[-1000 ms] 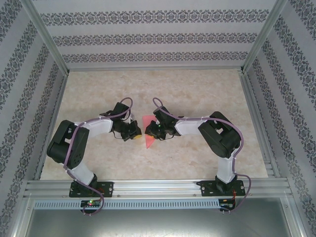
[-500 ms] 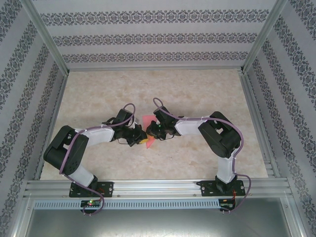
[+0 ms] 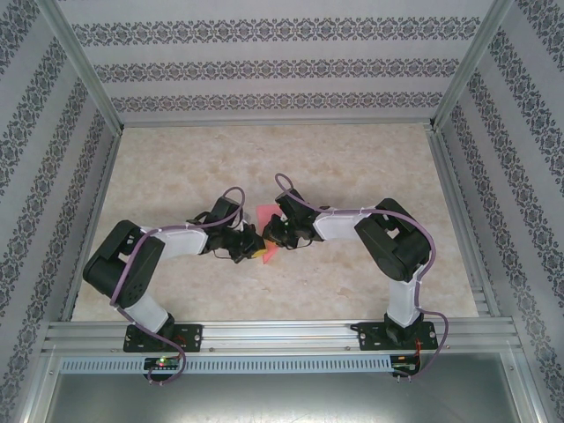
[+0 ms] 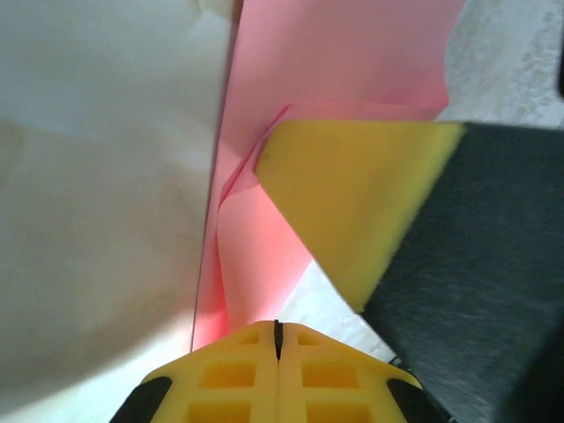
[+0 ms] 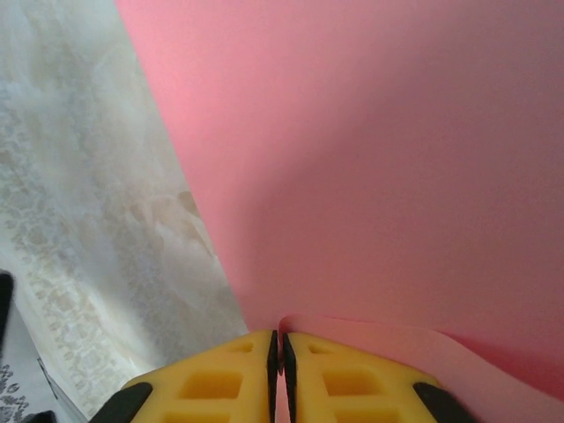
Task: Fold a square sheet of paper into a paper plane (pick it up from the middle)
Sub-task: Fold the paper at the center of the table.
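Now the paper (image 3: 265,215) lies mid-worktop, its long axis far-to-near. The right gripper (image 5: 280,348) is nearly closed on its edge; the left gripper (image 4: 277,330) is closed, seemingly on nothing, just beside its left side.

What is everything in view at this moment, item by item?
pink paper sheet: one, salmon pink, partly folded, mid-table between the grippers
table: one, beige marbled, under the arms
walls: three, white with dark patterned stripes, around the table
metal frame: one, silver, along the table edges
left arm: one, black and white, near left
right arm: one, black and white, near right
left gripper: one, yellow fingers, shut, beside the sheet
right gripper: one, yellow fingers, nearly shut on the sheet
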Tool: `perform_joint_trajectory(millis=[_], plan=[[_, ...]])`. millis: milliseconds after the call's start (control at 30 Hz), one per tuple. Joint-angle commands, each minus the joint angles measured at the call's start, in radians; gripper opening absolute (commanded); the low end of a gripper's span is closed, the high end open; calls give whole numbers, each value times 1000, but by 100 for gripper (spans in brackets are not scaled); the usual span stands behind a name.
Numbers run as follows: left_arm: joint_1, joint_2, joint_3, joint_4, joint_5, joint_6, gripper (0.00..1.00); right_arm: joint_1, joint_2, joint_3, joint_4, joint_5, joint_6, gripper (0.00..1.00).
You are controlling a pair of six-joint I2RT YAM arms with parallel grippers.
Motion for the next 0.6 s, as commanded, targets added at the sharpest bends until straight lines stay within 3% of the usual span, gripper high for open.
perform_joint_trajectory(millis=[0,567], plan=[[-31,23,-28,16,-34,-15,0,7,34,-28,-76,41,19,13],[-31,32,-17,-109,-113,34,0,1,20,-17,-79,29,6,15]])
